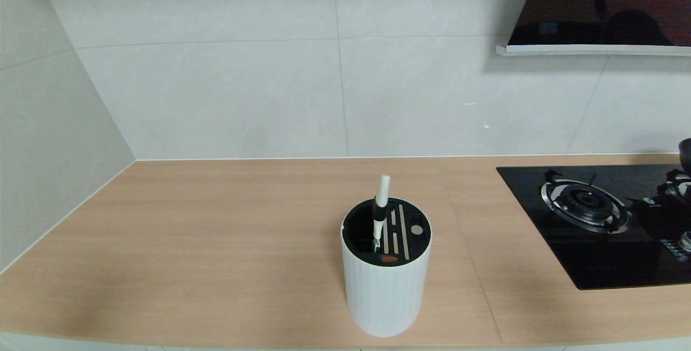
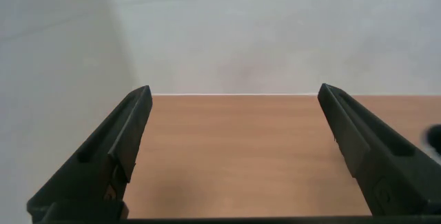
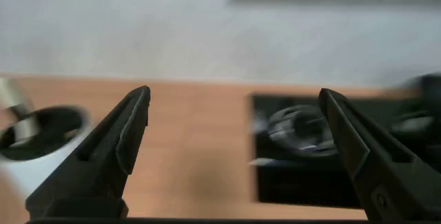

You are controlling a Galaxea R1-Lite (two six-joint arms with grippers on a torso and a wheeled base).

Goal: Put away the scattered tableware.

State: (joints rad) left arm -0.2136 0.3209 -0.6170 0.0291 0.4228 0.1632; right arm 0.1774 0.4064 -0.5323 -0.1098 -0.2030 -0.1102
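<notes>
— Fingers?
— My left fingers (image 2: 136,114) and right fingers (image 3: 136,110) are both spread wide, empty, over the counter (image 1: 216,232).
— Tableware?
— One white-handled utensil (image 1: 381,200) upright in the white holder (image 1: 386,291), lower centre of frame.

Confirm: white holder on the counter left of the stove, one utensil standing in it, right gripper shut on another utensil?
No: the right gripper is open and empty, per the right wrist view. The holder, counter, stove and single standing utensil are as you say.
</notes>
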